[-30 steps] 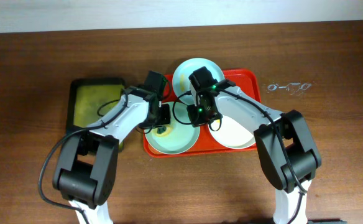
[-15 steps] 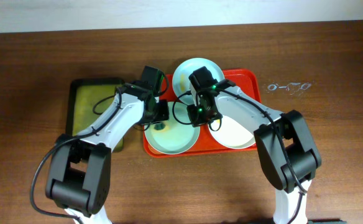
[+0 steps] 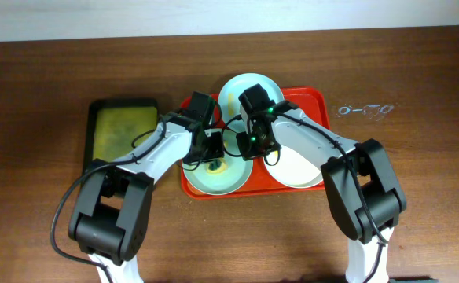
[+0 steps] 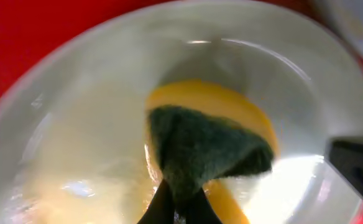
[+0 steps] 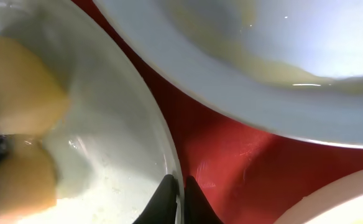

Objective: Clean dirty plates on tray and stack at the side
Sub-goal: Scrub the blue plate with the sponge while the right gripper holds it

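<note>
While all three plates [image 3: 245, 89] sit on the tray [image 3: 314, 96], none is stacked.
Left gripper [image 4: 180, 207] presses a pinched sponge [image 4: 203, 149] on the front-left plate [image 3: 231, 181]; right gripper [image 5: 176, 198] clamps its rim; two more wait.

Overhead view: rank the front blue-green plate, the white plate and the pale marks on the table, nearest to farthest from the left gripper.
1. front blue-green plate, directly under the left gripper
2. white plate, on the right
3. pale marks, far right
</note>
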Robot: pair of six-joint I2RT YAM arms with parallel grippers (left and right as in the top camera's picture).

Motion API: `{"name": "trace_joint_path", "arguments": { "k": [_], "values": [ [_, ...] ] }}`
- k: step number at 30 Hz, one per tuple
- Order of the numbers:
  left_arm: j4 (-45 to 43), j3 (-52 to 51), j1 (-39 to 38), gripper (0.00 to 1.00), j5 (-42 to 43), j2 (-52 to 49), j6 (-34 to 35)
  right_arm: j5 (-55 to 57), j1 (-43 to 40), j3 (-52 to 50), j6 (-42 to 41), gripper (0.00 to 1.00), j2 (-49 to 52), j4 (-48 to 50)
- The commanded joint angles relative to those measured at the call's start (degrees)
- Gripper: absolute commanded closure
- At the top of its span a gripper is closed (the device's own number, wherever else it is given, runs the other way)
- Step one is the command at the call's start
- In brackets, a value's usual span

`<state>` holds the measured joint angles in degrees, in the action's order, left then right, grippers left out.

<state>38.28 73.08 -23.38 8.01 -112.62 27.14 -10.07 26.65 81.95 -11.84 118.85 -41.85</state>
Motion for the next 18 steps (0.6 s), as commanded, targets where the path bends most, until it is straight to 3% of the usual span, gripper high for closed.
{"name": "trace_joint_path", "arguments": {
  "k": [1, 4, 7, 9, 13, 18],
  "values": [
    [4.9, -0.2, 0.4, 1.0, -18.0, -0.6, 0.7, 1.6, -0.2, -0.4, 0.5, 0.94, 1.6, -0.1],
    [7.4, 1.2, 0.9, 1.0, -22.3, 1.2, 0.7, 1.7, -0.2, -0.4, 0.5, 0.94, 1.6, 0.0],
    [7.3, 1.9, 1.1, 1.0, -20.9, 4.4, 0.7, 1.7, -0.2, -0.4, 0.5, 0.94, 1.6, 0.0],
    [6.4, 1.9, 1.2, 1.0, -16.7, 5.9, 0.7, 1.7, -0.2, -0.4, 0.5, 0.94, 1.6, 0.0],
    [2.8, 1.7, 1.1, 1.0, 0.1, 6.3, 0.7, 1.6, -0.2, -0.4, 0.4, 0.94, 1.6, 0.0],
    [2.2, 1.4, 0.6, 1.0, 3.1, 4.0, 0.7, 1.6, -0.2, -0.4, 0.4, 0.94, 1.6, 0.1]
  ]
}}
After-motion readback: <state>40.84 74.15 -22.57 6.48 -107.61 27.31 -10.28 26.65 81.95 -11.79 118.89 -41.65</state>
